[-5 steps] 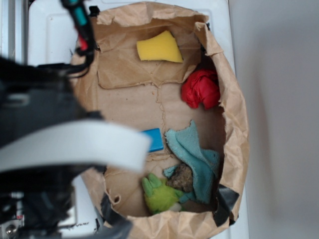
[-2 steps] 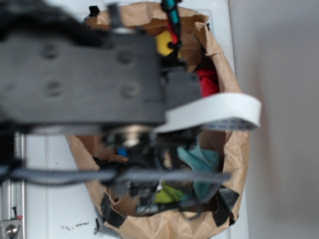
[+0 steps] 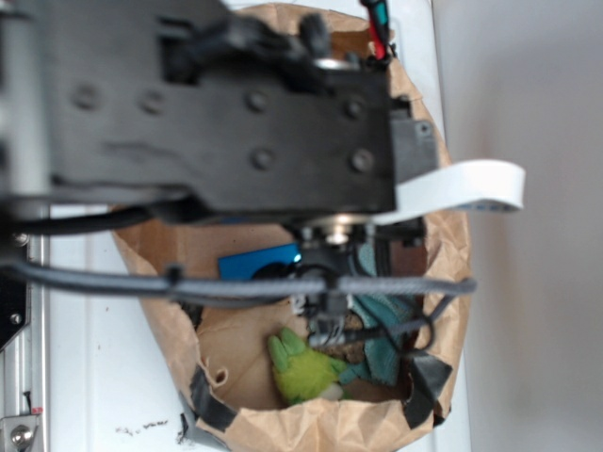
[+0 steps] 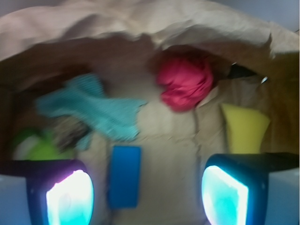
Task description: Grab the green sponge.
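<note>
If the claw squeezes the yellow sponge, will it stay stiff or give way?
The sponge looks like soft foam, so it probably compresses and feels light. Its matte surface likely resists slipping. It lies flat on the paper bag, so rolling seems unlikely.

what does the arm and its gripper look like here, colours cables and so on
The arm is a blocky matte-black housing with round screw heads, a white flat ribbon cable and grey round cables. In the wrist view, the gripper has dark-framed fingers with glowing cyan-white pads.
</note>
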Controlling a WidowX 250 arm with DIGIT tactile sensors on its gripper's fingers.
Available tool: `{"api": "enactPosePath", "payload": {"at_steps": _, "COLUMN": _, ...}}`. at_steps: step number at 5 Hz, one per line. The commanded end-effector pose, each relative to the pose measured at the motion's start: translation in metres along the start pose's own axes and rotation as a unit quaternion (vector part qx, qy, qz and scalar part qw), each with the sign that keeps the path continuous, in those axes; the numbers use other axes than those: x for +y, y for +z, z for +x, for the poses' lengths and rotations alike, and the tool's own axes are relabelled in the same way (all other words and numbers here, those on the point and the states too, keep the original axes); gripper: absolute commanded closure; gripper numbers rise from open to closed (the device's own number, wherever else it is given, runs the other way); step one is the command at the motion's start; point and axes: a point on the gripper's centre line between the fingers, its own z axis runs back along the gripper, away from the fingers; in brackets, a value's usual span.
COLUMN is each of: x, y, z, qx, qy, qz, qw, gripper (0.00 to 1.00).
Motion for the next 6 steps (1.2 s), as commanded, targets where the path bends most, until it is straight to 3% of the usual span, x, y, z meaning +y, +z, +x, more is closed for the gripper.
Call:
{"api": "enactPosePath", "payload": {"at_steps": 1, "x": 0.018, "y": -0.015, "z": 0.011, "qx": -0.016, "qy": 0.004, "qz": 0.043, "qw": 0.999, "gripper": 0.00}}
{"api": "enactPosePath", "payload": {"at_steps": 3, "x": 0.023, "y": -0.031, "z": 0.015, "qx": -0.010, "qy": 0.010, "qz": 0.086, "qw": 0.996, "gripper": 0.00}}
{"api": "enactPosePath", "payload": {"at_steps": 6, "x": 0.023, "y": -0.031, "z": 0.015, "qx": -0.010, "qy": 0.010, "qz": 0.086, "qw": 0.996, "gripper": 0.00}}
